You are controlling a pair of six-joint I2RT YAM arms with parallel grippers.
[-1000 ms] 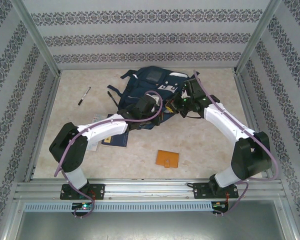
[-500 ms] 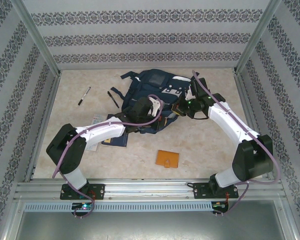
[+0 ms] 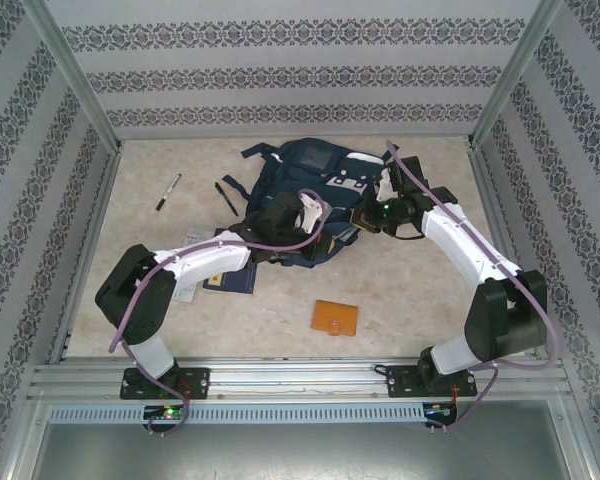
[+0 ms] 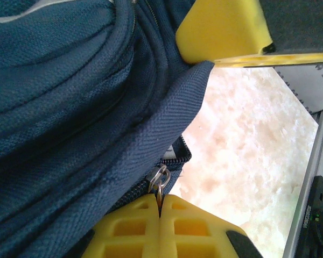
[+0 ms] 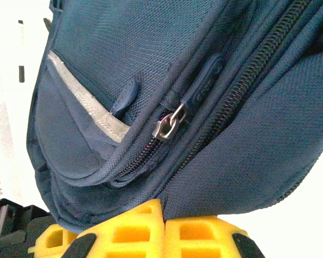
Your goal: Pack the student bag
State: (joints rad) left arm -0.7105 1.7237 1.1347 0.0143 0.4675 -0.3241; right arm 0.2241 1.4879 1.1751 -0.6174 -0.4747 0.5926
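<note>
The student bag (image 3: 310,180), navy with white-grey patches, lies at the back middle of the table. My left gripper (image 3: 323,237) is at its near edge. In the left wrist view its yellow fingers (image 4: 130,228) are shut on the metal ring of a zipper pull (image 4: 160,181) on the main zipper. My right gripper (image 3: 365,216) is at the bag's right near corner. It is shut on a fold of the bag's fabric (image 5: 242,161) beside the zipper, below a silver slider (image 5: 169,123). A yellow finger of the right gripper (image 4: 220,29) shows above the bag's edge.
An orange wallet (image 3: 336,317) lies in front of the bag. Two pens (image 3: 168,191) (image 3: 226,196) lie at the left of the bag. A navy book (image 3: 228,281) and papers sit under my left forearm. Patterned walls and metal posts ring the table.
The right wrist has shifted right and a little toward the near edge with the bag's corner in its grip. The left gripper has stayed pinched at the zipper.
</note>
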